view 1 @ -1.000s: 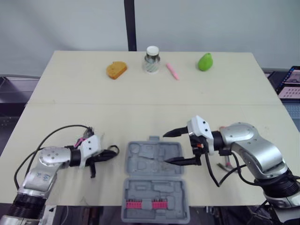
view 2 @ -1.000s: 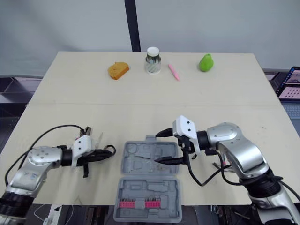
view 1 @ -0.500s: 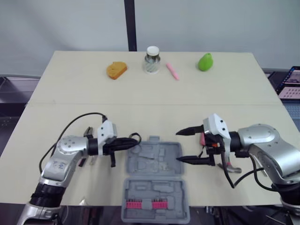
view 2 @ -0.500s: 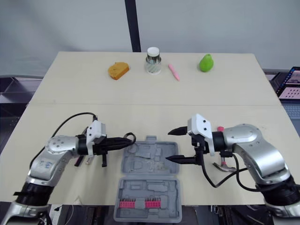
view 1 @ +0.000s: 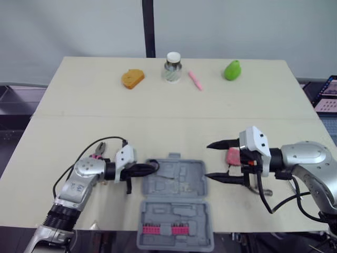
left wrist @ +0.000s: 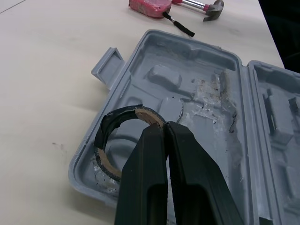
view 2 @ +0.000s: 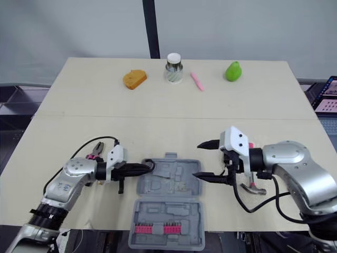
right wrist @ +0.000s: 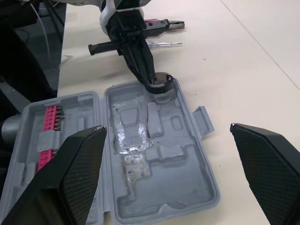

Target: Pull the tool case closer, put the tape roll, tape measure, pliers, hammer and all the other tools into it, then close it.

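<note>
1. Tool case (view 1: 172,182): lies open at the near table edge, btwn the two grippers. Pull-closer step looks done (judgmt).
2. L gripper (left wrist: 164,130): jaws clenched on the tape roll (left wrist: 104,133), pinching its rim. Roll sits at the fingertips, over the round pocket in the case corner nearest those jaws. Can't tell whether it touches the tray.
3. R gripper (view 1: 208,160): jaws spread wide, nothing btwn them. Tips point at the case's side, just short of it.
4. Tape measure (view 1: 233,156): pink, on the table just behind the R jaws, outside the case.
5. Hammer (left wrist: 212,6): on the table beside the tape measure, behind and below the R jaws. Also outside.
6. Pliers (view 1: 99,152): pink handles, on the table well behind the L jaws, by the forearm. Outside.
7. Tray pockets look empty apart from the roll arriving. Red bit strip (view 1: 171,230) sits in the other half.
8. Progress est.: early. First tool is about to go in but not yet let go. Left to do: release roll, load tape measure, pliers, hammer and any other tools, then shut the lid.
</note>
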